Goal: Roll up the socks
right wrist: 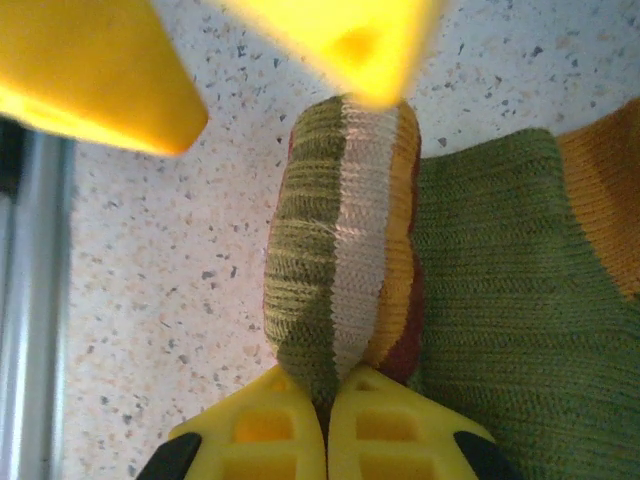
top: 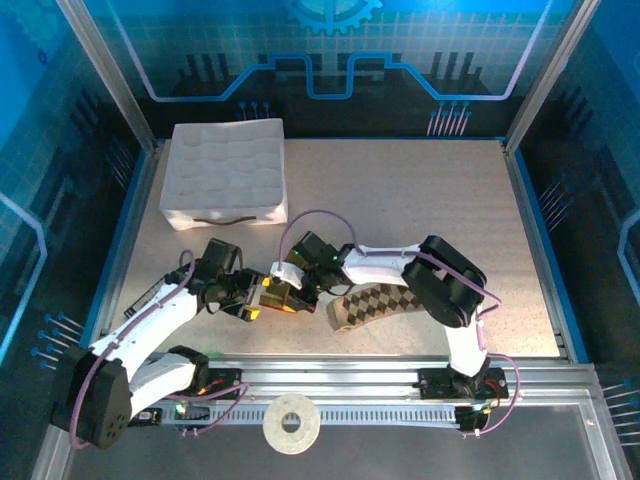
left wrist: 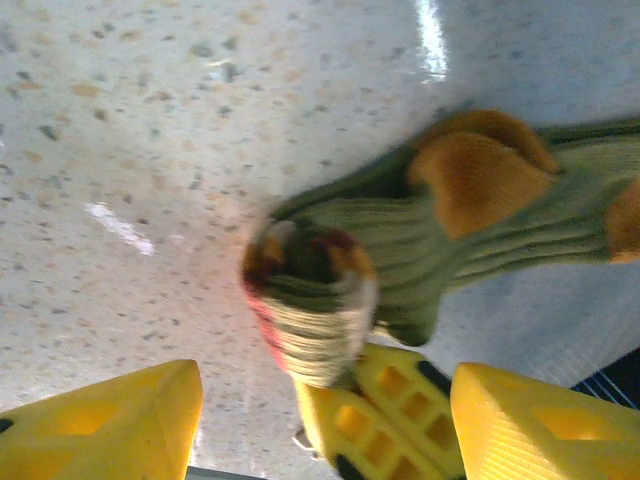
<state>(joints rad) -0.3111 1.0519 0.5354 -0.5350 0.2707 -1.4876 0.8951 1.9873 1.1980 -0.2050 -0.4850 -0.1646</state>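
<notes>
The olive-green sock point(right wrist: 500, 290) lies on the table with its orange heel point(left wrist: 480, 170) showing. Its striped cuff point(right wrist: 350, 240) is folded up and pinched. My right gripper point(right wrist: 328, 385) is shut on that cuff, also seen as the cuff point(left wrist: 310, 320) from the left wrist. My left gripper point(left wrist: 325, 385) stands open, its yellow fingers point(left wrist: 100, 420) spread to either side of the cuff and of the right gripper's fingers point(left wrist: 385, 425). From above, the left gripper point(top: 256, 300) and right gripper point(top: 290, 296) meet over the olive sock point(top: 277, 296). The tan argyle sock point(top: 375, 305) lies flat just right of them, partly under the right arm.
A white dimpled foam tray point(top: 225, 172) stands at the back left. A roll of tape point(top: 292, 424) lies on the rail in front of the arm bases. Bare speckled tabletop point(top: 420, 200) spreads behind and right of the socks.
</notes>
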